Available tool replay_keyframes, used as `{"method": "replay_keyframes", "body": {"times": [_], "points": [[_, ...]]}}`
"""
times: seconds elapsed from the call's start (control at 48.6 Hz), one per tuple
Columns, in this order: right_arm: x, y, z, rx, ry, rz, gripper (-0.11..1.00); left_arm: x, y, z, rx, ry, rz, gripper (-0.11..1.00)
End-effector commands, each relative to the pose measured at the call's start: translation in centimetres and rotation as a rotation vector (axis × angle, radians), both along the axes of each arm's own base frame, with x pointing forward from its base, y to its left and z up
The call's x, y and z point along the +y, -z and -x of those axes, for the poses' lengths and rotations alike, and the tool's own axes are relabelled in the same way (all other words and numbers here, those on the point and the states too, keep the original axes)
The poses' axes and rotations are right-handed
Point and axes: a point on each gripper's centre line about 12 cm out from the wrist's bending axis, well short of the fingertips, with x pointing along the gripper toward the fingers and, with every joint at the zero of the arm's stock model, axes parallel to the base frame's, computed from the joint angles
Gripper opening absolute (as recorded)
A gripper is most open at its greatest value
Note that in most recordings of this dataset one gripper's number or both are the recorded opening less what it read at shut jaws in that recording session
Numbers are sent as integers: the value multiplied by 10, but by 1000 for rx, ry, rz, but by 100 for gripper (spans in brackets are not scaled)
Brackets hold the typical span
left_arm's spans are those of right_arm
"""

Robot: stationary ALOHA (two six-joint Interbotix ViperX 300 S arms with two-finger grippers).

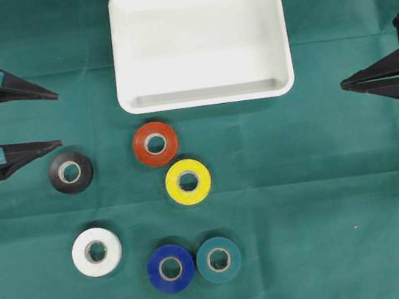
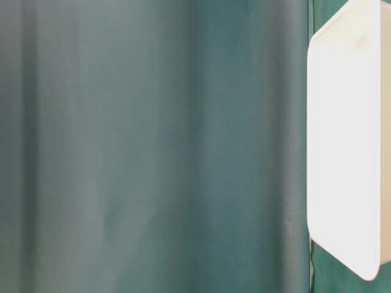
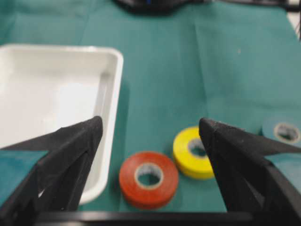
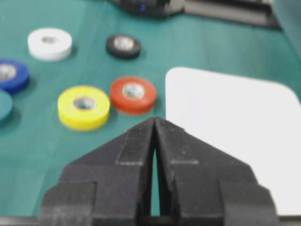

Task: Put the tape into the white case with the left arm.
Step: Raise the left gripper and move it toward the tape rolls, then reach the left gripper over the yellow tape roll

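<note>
Six flat tape rolls lie well apart from the desk edges on the green cloth [image 1: 325, 199]: red tape [image 1: 155, 143] just below the glossy, round-cornered white case [image 1: 199, 42], then yellow [image 1: 188, 181]. The left hand [image 1: 54, 119] gapes empty at the left edge; the right hand [image 1: 344, 84] is pinched closed.

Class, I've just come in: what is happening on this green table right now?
Nothing is being handled yet. The left end effector hangs open at the table's left edge, near the black tape. The right end effector is shut and holds nothing. Six tape rolls lie loose on the cloth, the red tape closest to the white case, which holds no tape.
</note>
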Motion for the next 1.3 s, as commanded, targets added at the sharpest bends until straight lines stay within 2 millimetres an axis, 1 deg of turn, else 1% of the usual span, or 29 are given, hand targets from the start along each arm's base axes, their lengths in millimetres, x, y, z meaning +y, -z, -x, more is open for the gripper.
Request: {"method": "replay_keyframes", "body": {"times": [0.0, 0.226, 0.494, 0.556, 0.802, 1.111, 1.276], "points": [[0, 1, 1, 5, -2, 16, -9, 0, -4, -4, 5, 1, 2, 97], [0, 14, 11, 13, -9, 38, -9, 0, 5, -6, 44, 1, 2, 97], [0, 41, 22, 95, -9, 34, -9, 0, 15, -15, 114, 1, 3, 97], [0, 44, 23, 114, -8, 32, -9, 0, 16, -18, 132, 2, 2, 97], [0, 51, 25, 175, -6, 34, -9, -1, 23, -29, 207, 3, 2, 97], [0, 52, 25, 180, -6, 32, -9, -1, 31, -46, 350, 6, 2, 96], [0, 52, 25, 178, -8, 32, -9, -2, 32, -54, 376, 11, 1, 96]]}}
